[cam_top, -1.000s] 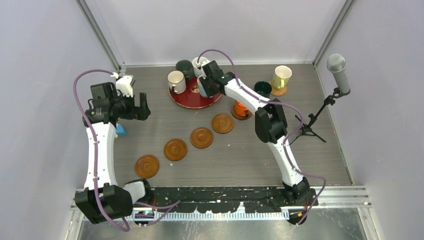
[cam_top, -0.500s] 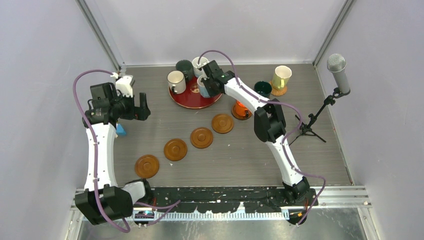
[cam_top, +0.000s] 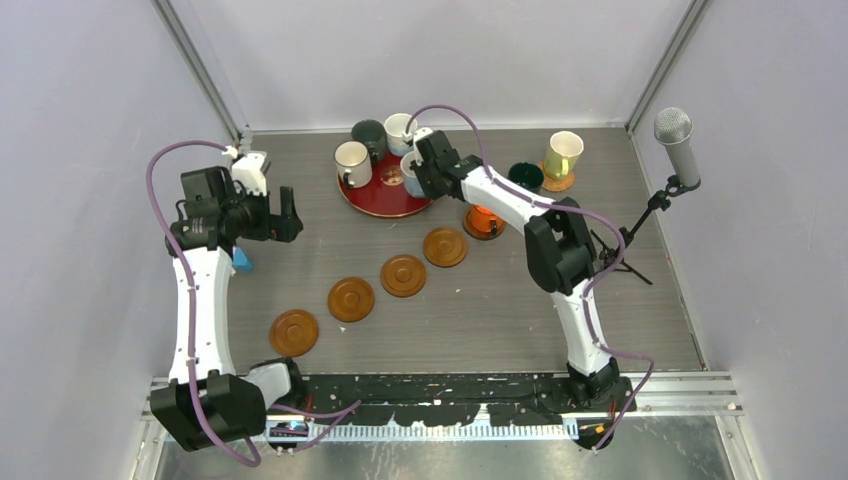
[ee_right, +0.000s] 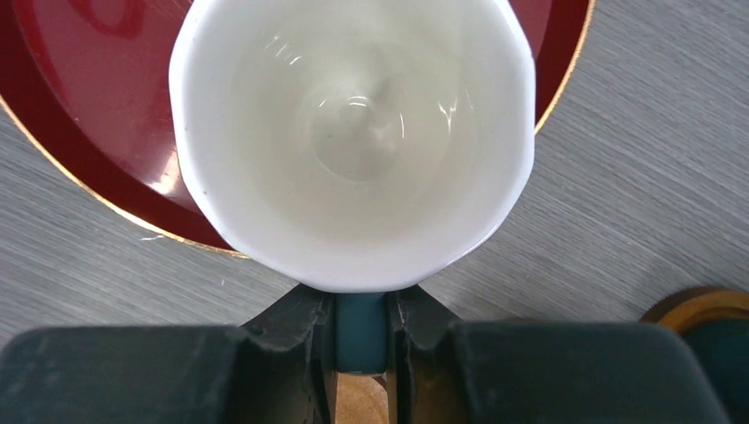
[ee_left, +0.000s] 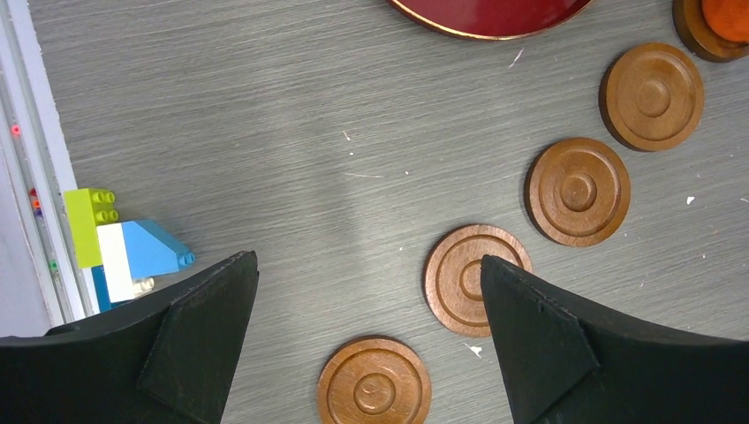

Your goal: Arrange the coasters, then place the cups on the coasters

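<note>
Jaws of my right gripper point(ee_right: 360, 340) are clamped on the blue handle of the light blue cup point(ee_right: 353, 132), over the red tray point(ee_right: 53, 79) rim; I can't read the tray's dark-red marking. My left gripper point(ee_left: 366, 265) gapes wide near four bare coasters point(ee_left: 578, 190) in a diagonal row.

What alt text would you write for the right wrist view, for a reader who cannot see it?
The right pincer is shut on the blue handle of a cup, white inside and empty, seen from above. A red tray lies under the cup on a grey table, and a brown coaster shows partly at the lower right.
</note>
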Controlling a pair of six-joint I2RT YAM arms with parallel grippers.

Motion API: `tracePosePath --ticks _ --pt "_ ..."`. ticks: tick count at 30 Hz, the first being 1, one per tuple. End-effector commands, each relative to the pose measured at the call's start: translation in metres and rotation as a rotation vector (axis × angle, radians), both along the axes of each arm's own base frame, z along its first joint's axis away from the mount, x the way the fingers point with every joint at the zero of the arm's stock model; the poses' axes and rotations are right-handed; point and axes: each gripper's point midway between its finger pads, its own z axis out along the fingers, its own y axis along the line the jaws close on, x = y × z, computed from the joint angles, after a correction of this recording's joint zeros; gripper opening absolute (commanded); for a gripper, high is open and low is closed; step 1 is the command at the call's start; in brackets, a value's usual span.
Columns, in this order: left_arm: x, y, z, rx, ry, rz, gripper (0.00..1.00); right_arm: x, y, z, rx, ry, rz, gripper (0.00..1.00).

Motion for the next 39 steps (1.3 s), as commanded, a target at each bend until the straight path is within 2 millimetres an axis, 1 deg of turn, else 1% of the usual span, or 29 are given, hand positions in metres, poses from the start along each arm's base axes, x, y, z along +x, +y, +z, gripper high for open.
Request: tracePosePath --ticks 1,3,5,7,11,12,19,23,26,27,28,31,35,39 --pt "-0.002 -0.008 0.012 -0.021 -0.051 -0.026 1.00 0.023 0.007 0.147 0.263 -0.337 -0.059 0.00" --pt "-0.002 -0.009 0.012 -0.026 -0.054 -0.033 1.00 0.016 0.003 0.155 0.283 -0.345 -0.068 0.00" --pt "-0.002 -0.010 0.013 -0.026 -0.059 -0.039 1.00 0.006 -0.002 0.158 0.299 -0.341 -0.072 0.00" --pt "-0.002 -0.010 0.014 -0.026 -0.063 -0.041 1.00 -0.004 -0.009 0.164 0.306 -0.347 -0.081 0.00" --pt "-0.003 -0.011 0.015 -0.025 -0.070 -0.048 1.00 -0.029 -0.028 0.165 0.323 -0.317 -0.141 0.00" --pt "-0.003 -0.011 0.015 -0.023 -0.072 -0.050 1.00 -0.036 -0.032 0.163 0.327 -0.302 -0.154 0.00" --pt "-0.006 -0.014 0.011 -0.031 -0.068 -0.057 1.00 -0.096 -0.040 0.140 0.300 -0.266 -0.165 0.00" --pt "-0.006 -0.015 0.009 -0.038 -0.062 -0.060 1.00 -0.122 -0.037 0.121 0.282 -0.224 -0.159 0.00" --pt "-0.007 -0.015 0.008 -0.038 -0.060 -0.057 1.00 -0.135 -0.039 0.104 0.255 -0.214 -0.170 0.00" --pt "-0.008 -0.015 0.008 -0.037 -0.059 -0.057 1.00 -0.137 -0.039 0.103 0.256 -0.215 -0.173 0.00" --pt "-0.008 -0.015 0.008 -0.037 -0.059 -0.056 1.00 -0.139 -0.042 0.096 0.247 -0.210 -0.182 0.00" --pt "-0.010 -0.015 0.006 -0.035 -0.052 -0.055 1.00 -0.144 -0.045 0.084 0.229 -0.196 -0.198 0.00" --pt "-0.012 -0.015 0.003 -0.036 -0.045 -0.053 1.00 -0.148 -0.046 0.068 0.205 -0.167 -0.226 0.00" --pt "-0.013 -0.015 0.002 -0.036 -0.040 -0.056 1.00 -0.145 -0.045 0.062 0.207 -0.166 -0.239 0.00"
